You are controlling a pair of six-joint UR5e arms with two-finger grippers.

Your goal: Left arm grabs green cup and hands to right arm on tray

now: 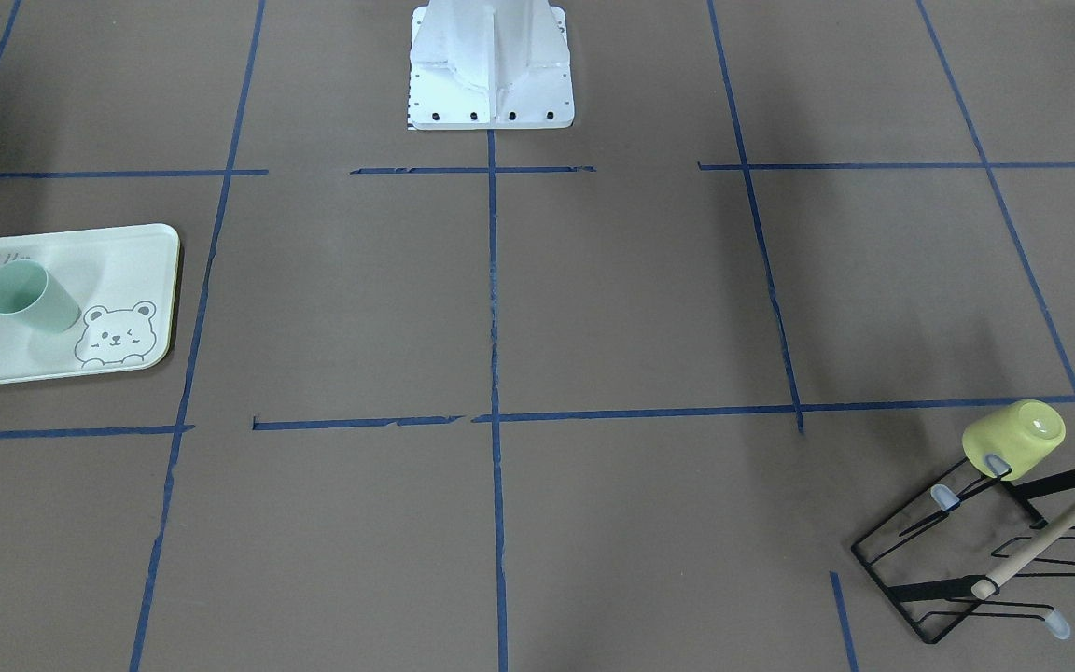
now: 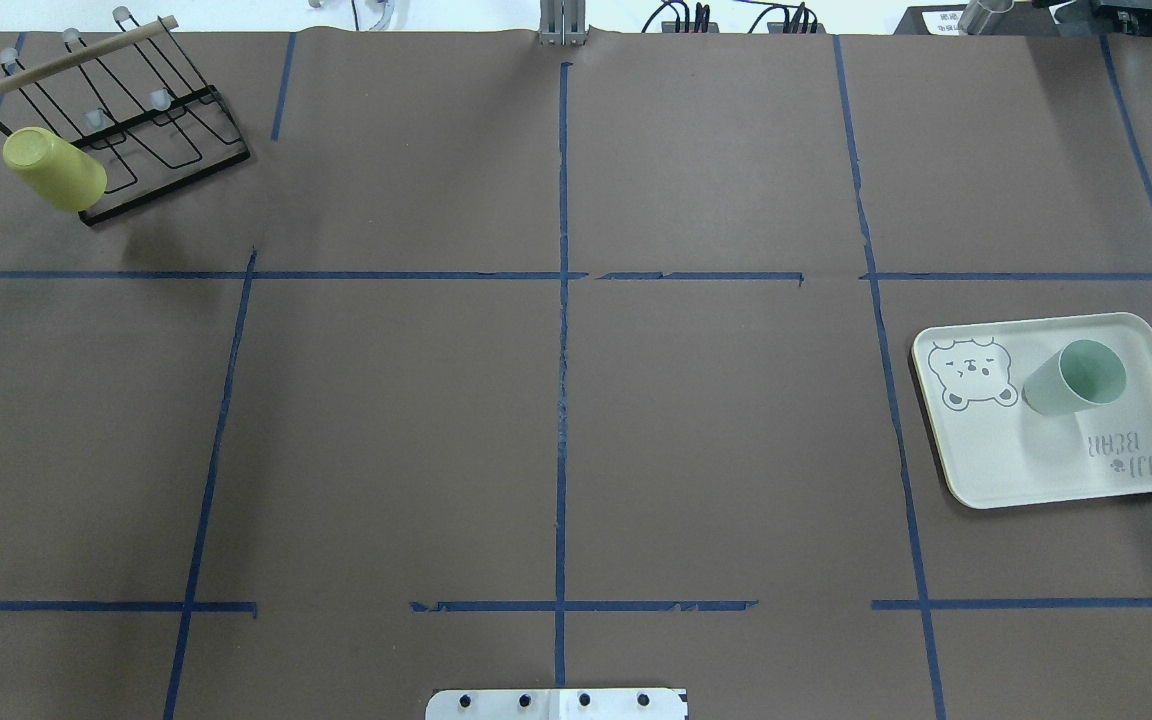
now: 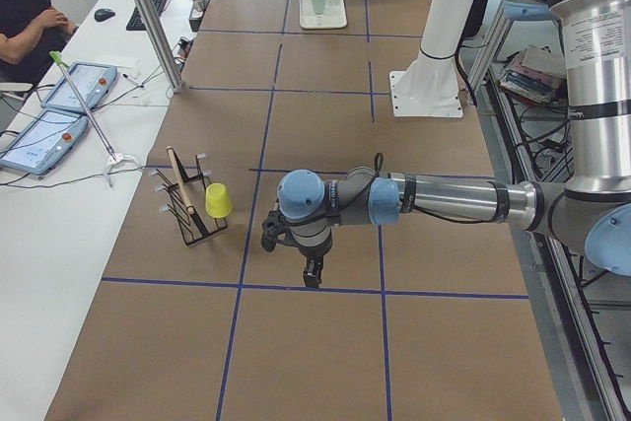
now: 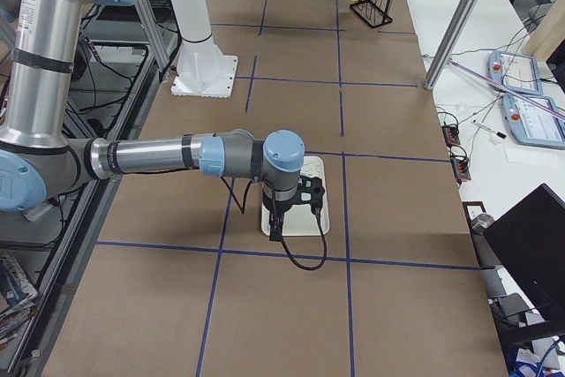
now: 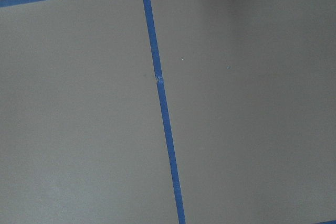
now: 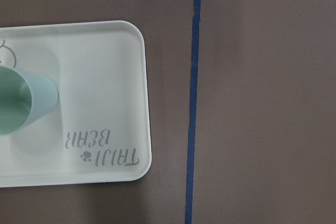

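The green cup [image 1: 32,297] stands upright on the tray [image 1: 127,261], beside the bear drawing. Cup [image 2: 1071,378] and tray [image 2: 996,470] lie at the right of the overhead view. The right wrist view shows the cup [image 6: 21,106] at its left edge on the tray [image 6: 100,77]. My right gripper [image 4: 274,234] hangs above the tray [image 4: 320,218]; I cannot tell if it is open. My left gripper [image 3: 311,278] hangs over bare table, far from the cup [image 3: 318,0]; I cannot tell its state. No fingers show in either wrist view.
A yellow-green cup [image 2: 54,170] hangs upside down on a black wire rack [image 2: 166,150] with a wooden bar at the far left corner. The robot's white base [image 1: 491,84] stands at the near middle edge. Blue tape lines cross the brown table.
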